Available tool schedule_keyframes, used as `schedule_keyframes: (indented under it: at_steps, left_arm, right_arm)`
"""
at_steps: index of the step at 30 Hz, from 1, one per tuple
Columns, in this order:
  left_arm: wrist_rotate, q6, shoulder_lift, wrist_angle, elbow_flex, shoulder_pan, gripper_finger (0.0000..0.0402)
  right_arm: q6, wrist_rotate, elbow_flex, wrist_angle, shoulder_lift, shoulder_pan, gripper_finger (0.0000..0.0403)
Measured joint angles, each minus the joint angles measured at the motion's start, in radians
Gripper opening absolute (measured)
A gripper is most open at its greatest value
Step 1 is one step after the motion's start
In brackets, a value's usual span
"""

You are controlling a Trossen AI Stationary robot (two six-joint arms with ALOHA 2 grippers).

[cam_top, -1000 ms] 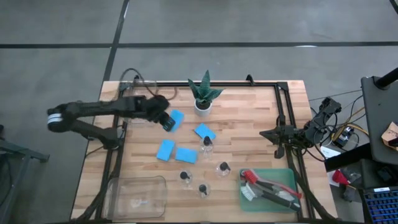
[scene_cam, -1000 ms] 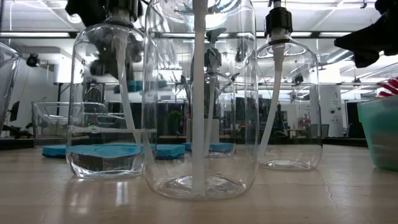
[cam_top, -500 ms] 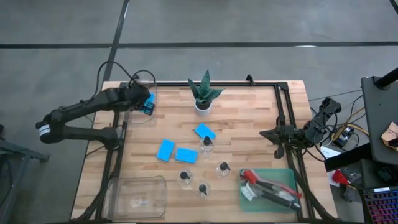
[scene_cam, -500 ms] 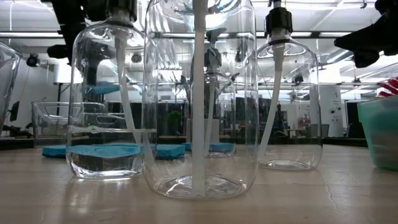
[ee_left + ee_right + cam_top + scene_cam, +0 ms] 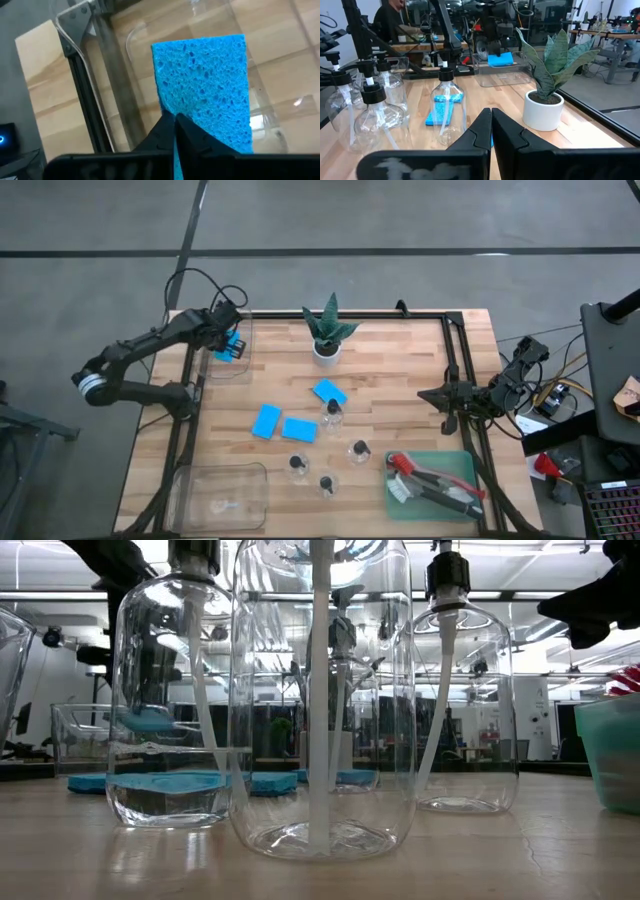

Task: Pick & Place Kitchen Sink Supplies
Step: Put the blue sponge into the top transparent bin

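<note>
My left gripper [image 5: 230, 343] is shut on a bright-blue sponge [image 5: 205, 85] over the clear bin [image 5: 226, 362] at the table's far left; the low view shows that sponge [image 5: 148, 720] down between the bin's walls. Three more blue sponges [image 5: 329, 391] [image 5: 266, 420] [image 5: 299, 429] lie flat mid-table. Several clear black-capped bottles [image 5: 333, 411] [image 5: 359, 450] [image 5: 297, 466] stand upright near them. Red-and-black brushes [image 5: 430, 480] lie in the green tray [image 5: 465, 467]. My right gripper [image 5: 491, 125] is shut and waits at the table's right edge [image 5: 432, 394]. My left gripper pinches the sponge between its two fingers at one short end [image 5: 172, 116]. The fingers point down and toward the table's far edge. The sponge sticks out beyond the fingertips, lifted clear of the bin's floor and tilted.
A potted plant [image 5: 327, 332] stands at the far edge, right of the bin. A second clear bin [image 5: 220, 495] sits at the near left corner. A black frame rail [image 5: 455, 370] runs along the table's right side. People and equipment show in the room beyond.
My left gripper has carried the sponge from mid-table toward the far left corner, up and over the clear bin's wall, then down into the bin. It has stayed shut on the sponge throughout. The other sponges and the bottles have kept their places.
</note>
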Motion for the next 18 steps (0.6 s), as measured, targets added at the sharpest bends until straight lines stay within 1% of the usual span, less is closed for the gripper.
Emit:
schedule_keyframes:
  at_steps: [4, 9, 11, 13, 15, 18]
  left_arm:
    - [0.002, 0.0, 0.015, 0.004, 0.001, 0.004, 0.0041]
    - [0.003, 0.018, 0.01, 0.004, 0.002, 0.004, 0.011]
    - [0.02, 0.033, -0.004, 0.002, 0.008, -0.001, 0.0137]
    - [0.08, 0.039, -0.025, 0.005, 0.018, -0.011, 0.016]
    - [0.166, 0.055, -0.055, 0.029, 0.024, -0.037, 0.0175]
    - [0.29, 0.057, -0.111, 0.095, 0.024, -0.119, 0.0186]
  right_arm:
    - [0.0, 0.0, 0.0, 0.0, 0.0, 0.0, 0.0008]
    - [0.0, 0.0, 0.0, 0.0, 0.0, 0.0, 0.0008]
    - [0.0, 0.0, 0.0, 0.0, 0.0, 0.0, 0.0008]
    - [0.0, 0.0, 0.0, 0.0, 0.0, 0.0, 0.0008]
    - [0.0, 0.0, 0.0, 0.0, 0.0, 0.0, 0.0008]
    - [0.0, 0.0, 0.0, 0.0, 0.0, 0.0, 0.0008]
